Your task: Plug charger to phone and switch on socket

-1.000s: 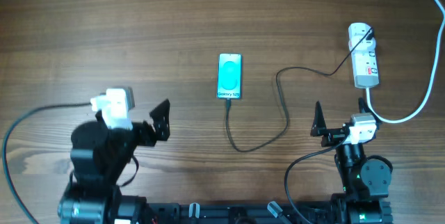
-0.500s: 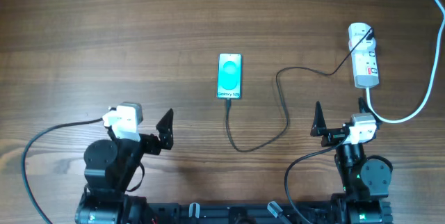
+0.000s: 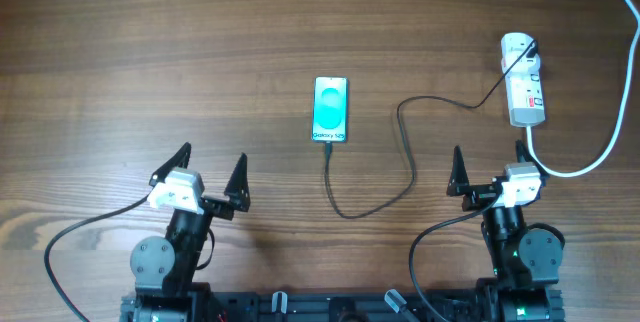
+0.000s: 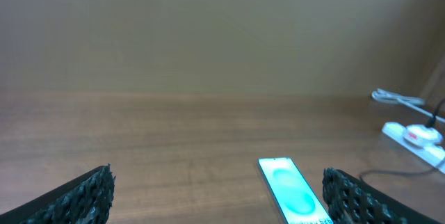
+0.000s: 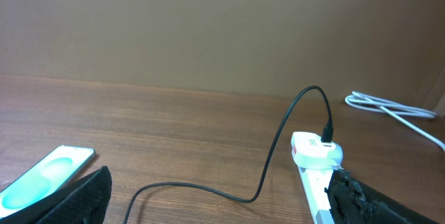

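The small rectangular smartphone with the bright cyan screen [image 3: 331,109] lies flat near the middle of the wooden table [image 3: 150,42], its white labelled strip toward the robot. The thin black charger cable [image 3: 405,144] meets the phone's near short edge at 6 o'clock. From there it loops toward the robot and climbs away to 2 o'clock, where its black plug [image 3: 529,52] sits in the far end of the white elongated power strip [image 3: 525,97]. The phone end therefore looks joined, though whether the tip is fully seated cannot be told from above. The strip's red switch marks are too small to read, so the switching step cannot be judged done. The left gripper [image 3: 212,162] at 7 o'clock and the right gripper [image 3: 489,157] at 5 o'clock both stand with fingers spread wide, grasping nothing, well apart from phone, cable and strip.
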Robot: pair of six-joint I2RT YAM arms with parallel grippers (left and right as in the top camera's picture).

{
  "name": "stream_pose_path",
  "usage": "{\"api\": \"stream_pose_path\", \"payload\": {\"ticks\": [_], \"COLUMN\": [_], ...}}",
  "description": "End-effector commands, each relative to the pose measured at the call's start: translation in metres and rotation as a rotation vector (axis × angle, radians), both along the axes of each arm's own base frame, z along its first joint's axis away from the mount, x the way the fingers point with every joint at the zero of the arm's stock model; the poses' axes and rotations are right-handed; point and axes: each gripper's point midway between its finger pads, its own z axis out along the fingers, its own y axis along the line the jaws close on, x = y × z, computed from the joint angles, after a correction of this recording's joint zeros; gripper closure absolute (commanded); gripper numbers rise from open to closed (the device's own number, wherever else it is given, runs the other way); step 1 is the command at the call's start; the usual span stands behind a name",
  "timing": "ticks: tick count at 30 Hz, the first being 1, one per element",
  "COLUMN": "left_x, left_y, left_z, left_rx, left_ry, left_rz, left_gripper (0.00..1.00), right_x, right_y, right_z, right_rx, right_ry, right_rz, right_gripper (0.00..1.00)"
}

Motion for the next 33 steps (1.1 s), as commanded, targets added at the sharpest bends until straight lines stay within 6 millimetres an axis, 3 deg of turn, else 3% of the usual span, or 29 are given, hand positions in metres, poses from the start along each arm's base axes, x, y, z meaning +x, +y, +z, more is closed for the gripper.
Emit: {"api": "stream_pose_path", "payload": {"ticks": [1,7,11,14,18,33], "left_x": [0.002,0.004,0.005,0.005,0.005,0.005], "left_y": [0.008,0.027,0.035,0.036,0.035,0.036], "left_z": [-0.003,-0.002,-0.018,-0.032,-0.032,-0.032], "left_rx": [0.014,0.013,0.016,0.057,0.128,0.116], "left_ry": [-0.038,-0.042,0.022,0.076,0.064,0.066], "left_rz": [0.034,0.128,0.174,0.174,0.169,0.176], "left_gripper": [0.0,0.0,0.0,0.0,0.0,0.0], "right_x": [-0.001,-0.001,-0.001,-0.001,-0.001,-0.001], "right_y": [0.0,0.0,0.0,0.0,0.0,0.0], "right_z": [0.002,0.002,0.002,0.002,0.002,0.002], "right_rx": [-0.012,-0.012,-0.011,-0.012,-0.012,-0.012], "right_ry": [-0.012,-0.012,-0.012,-0.012,-0.012,-0.012], "right_rz": [0.0,0.0,0.0,0.0,0.0,0.0], "right_gripper": [0.0,0.0,0.0,0.0,0.0,0.0]}}
